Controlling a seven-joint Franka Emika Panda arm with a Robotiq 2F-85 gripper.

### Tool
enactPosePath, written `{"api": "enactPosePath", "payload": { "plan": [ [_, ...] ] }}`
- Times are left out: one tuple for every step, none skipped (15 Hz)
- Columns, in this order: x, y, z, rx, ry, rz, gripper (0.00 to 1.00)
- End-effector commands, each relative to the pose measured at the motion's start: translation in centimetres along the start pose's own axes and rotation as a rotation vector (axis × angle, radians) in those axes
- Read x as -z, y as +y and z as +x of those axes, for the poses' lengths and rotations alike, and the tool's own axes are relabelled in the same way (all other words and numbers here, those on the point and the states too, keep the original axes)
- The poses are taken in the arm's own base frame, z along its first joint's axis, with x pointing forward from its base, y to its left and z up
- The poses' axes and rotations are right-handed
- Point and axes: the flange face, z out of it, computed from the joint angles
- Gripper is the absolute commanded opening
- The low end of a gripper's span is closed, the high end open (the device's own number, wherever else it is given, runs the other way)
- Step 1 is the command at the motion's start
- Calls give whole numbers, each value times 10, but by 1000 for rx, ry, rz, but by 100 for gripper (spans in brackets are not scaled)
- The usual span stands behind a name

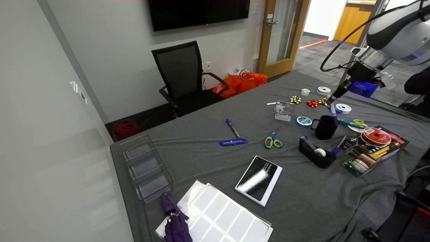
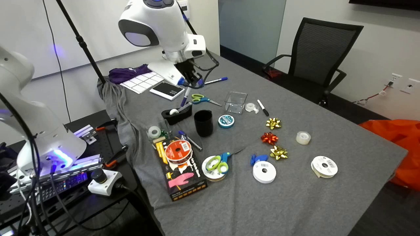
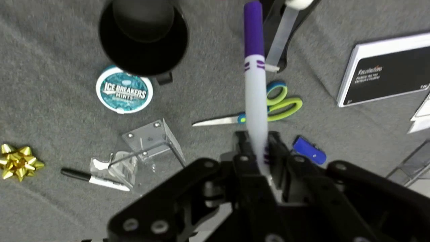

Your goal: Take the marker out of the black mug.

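A white marker with a purple cap (image 3: 254,87) is held between the fingers of my gripper (image 3: 258,141), cap end pointing away from the gripper. The marker also shows in both exterior views (image 1: 333,109) (image 2: 185,95), with the gripper (image 2: 190,84) above it. The black mug (image 2: 203,124) stands upright on the table, handle turned away in that exterior view. In the wrist view the mug (image 3: 144,57) lies left of the marker, and the marker is outside and apart from it. In an exterior view the cap overlaps the rim of the mug (image 1: 326,128). The inside of the mug is dark.
A black tape dispenser (image 2: 177,113) stands beside the mug. A mints tin (image 2: 226,121), clear container (image 2: 235,103) and scissors (image 2: 205,99) lie near. A box (image 2: 188,188) carries a red ribbon spool (image 2: 178,150). Another pair of scissors (image 2: 219,164) rests on a ribbon spool.
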Motion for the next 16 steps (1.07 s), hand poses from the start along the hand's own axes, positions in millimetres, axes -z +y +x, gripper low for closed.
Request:
{"api": "enactPosePath", "payload": {
  "plan": [
    [-13,-12,-40,39,-93,14,4],
    [-19,-15,-49,45,-116,20,4],
    [-25,-18,-60,48,-140,30,4],
    [-30,-21,-69,49,-157,40,4],
    [-36,-25,-78,49,-174,49,4],
    [-41,-28,-86,49,-187,54,4],
    [-45,-30,-93,52,-200,58,4],
    [-49,-32,-100,58,-212,60,4],
    [-51,-33,-106,65,-223,61,4],
    [-54,-33,-113,75,-232,61,4],
    [-56,-33,-119,87,-239,60,4],
    [-57,-33,-125,101,-248,56,4],
    [-59,-32,-131,116,-254,50,4],
    [-60,-30,-137,134,-259,40,42],
    [-61,-29,-141,146,-262,30,44],
    [-62,-28,-144,158,-269,22,49]
  ]
}}
